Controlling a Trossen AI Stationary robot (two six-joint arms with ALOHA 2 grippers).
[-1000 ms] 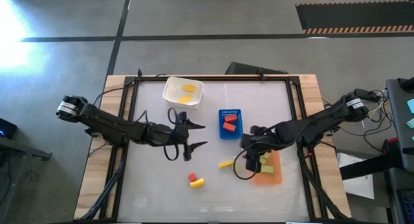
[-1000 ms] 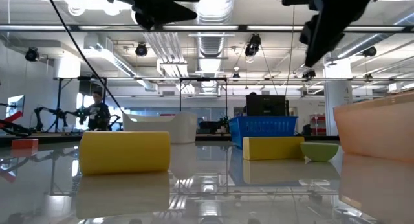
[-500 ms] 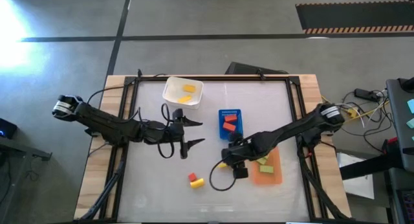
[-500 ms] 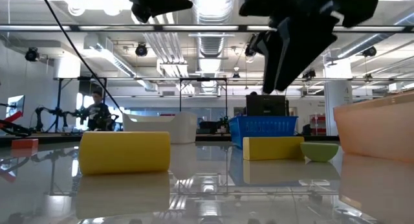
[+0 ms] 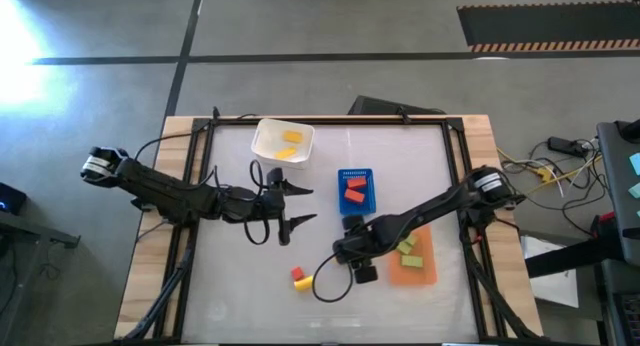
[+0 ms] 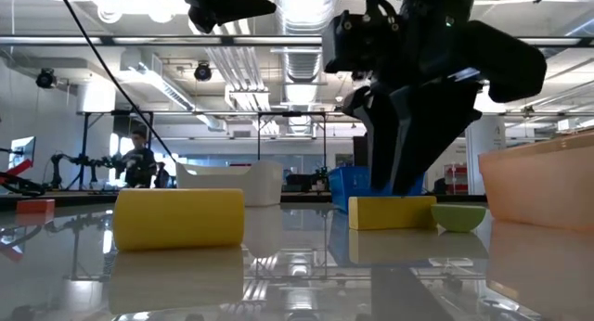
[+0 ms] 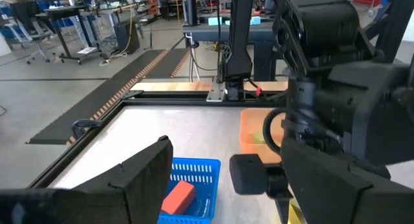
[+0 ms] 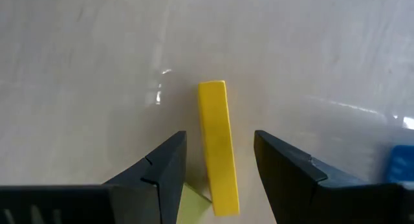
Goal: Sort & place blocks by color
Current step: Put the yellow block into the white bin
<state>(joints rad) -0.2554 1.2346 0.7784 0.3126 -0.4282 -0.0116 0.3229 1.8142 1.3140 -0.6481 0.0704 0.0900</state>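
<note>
- The right tool (image 8: 217, 162) is spread, one finger on each side of a yellow block (image 8: 217, 146) that lies on the surface (image 5: 240, 296) between the blue tray (image 5: 355, 176) and the orange tray (image 5: 425, 274). Neither finger appears to touch it yet.
- The block sits slightly skewed between the fingers. If they close as they stand, one finger would likely meet a corner first and twist or flick the block away over the glossy surface.
- The gap on each side is narrow. A small sideways drift on the way down could land a fingertip on top of the block and press it down rather than grip it.
- Closing too high would catch only the top edge, and the block could slip out on the lift.
- The block's colour belongs with the yellow ones in the white tub (image 5: 282, 141), across the surface near the left arm. The left tool (image 5: 297, 208) hangs spread above the middle of the surface, holding nothing, so a carry that way risks the arms meeting.
- A red block (image 5: 297, 275) and another yellow one (image 5: 305, 282) lie touching near the front; a low sweep of the right arm's cable could knock them.
</note>
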